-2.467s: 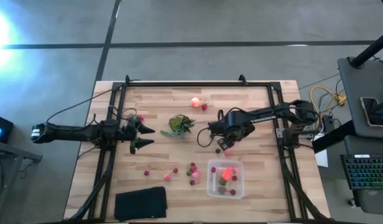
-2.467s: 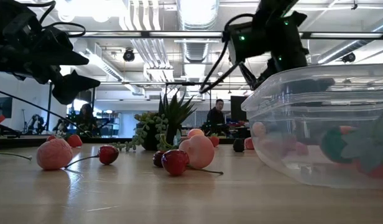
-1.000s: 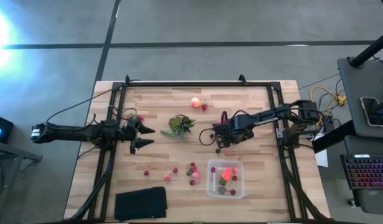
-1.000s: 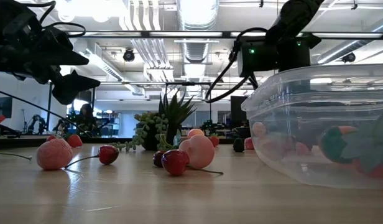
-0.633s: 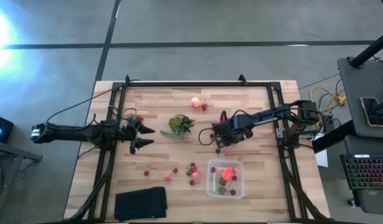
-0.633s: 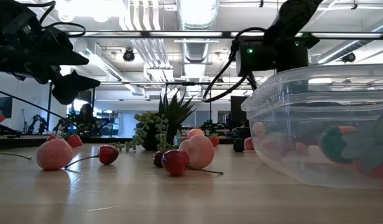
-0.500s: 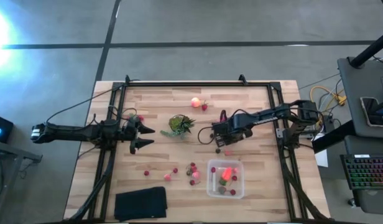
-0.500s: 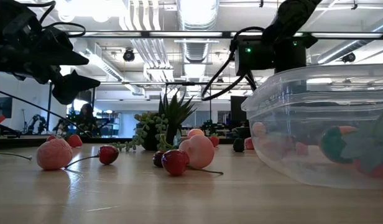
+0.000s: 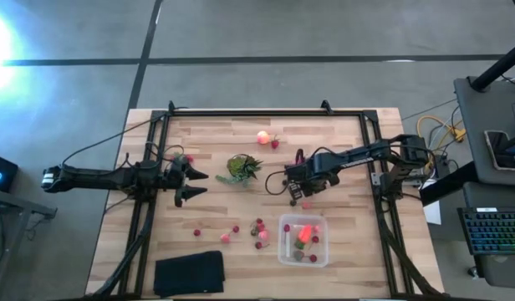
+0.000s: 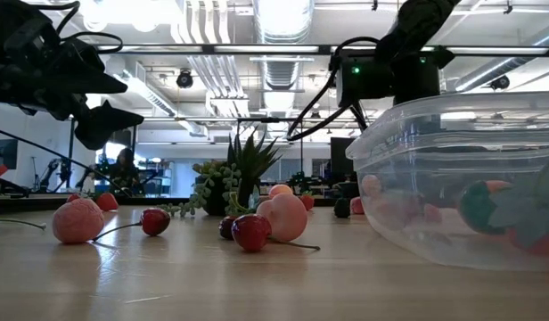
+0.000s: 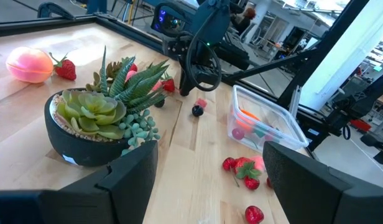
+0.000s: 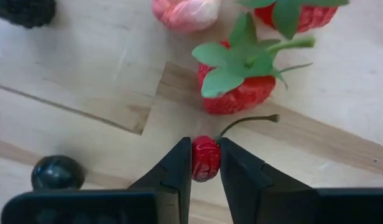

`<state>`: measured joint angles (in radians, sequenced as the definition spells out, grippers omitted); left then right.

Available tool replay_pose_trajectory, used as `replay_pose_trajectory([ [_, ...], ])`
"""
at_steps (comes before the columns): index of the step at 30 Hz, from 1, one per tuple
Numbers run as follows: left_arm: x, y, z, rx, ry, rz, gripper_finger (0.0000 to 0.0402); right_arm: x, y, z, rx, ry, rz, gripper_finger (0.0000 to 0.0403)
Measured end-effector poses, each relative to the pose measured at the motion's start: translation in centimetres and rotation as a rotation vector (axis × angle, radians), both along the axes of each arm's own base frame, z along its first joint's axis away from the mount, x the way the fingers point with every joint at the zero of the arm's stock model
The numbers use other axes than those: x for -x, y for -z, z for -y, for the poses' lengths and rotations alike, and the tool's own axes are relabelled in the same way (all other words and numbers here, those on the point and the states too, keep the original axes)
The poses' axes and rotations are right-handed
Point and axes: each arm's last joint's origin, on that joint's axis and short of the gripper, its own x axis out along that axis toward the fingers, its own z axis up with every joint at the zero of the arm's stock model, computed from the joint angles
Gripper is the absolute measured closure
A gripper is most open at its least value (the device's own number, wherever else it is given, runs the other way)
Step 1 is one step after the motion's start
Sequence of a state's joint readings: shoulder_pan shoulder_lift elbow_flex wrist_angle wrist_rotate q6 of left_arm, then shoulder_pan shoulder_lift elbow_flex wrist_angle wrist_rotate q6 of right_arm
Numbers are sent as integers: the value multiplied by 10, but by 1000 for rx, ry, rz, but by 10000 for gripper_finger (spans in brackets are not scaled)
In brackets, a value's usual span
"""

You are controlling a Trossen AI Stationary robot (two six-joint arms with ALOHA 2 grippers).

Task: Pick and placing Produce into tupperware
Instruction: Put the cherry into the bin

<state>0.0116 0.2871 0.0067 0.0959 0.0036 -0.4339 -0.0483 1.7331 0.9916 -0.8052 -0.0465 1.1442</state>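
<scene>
A: Checking progress. Clear square plastic tupperware (image 9: 303,240) near desk's front edge, right of centre, holds several red, orange, green, pink and grey pieces. Right gripper (image 12: 206,163) pinching small red stemmed cherry (image 12: 206,158) on wood, mid-desk, behind box.

B: Still loose: red-pink berry cluster (image 9: 259,229), peach-pink round fruit (image 9: 263,137) toward back edge. Left gripper (image 9: 193,184) spread, idle at left. Green potted succulent (image 9: 241,168), flat black pad (image 9: 189,272) clear of path.
</scene>
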Motion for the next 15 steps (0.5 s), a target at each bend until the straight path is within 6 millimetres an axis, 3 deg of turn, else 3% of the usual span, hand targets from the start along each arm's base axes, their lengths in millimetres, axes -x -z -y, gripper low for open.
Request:
replay_pose_trajectory([
  [5,0,0,0,0,0,0,125,-1,-19,-6,-56,-26,72,326],
  [10,0,0,0,0,0,0,125,-1,-71,-20,-76,-78,265,329],
  [15,0,0,0,0,0,0,125,10,-113,-49,-239,-199,397,325],
])
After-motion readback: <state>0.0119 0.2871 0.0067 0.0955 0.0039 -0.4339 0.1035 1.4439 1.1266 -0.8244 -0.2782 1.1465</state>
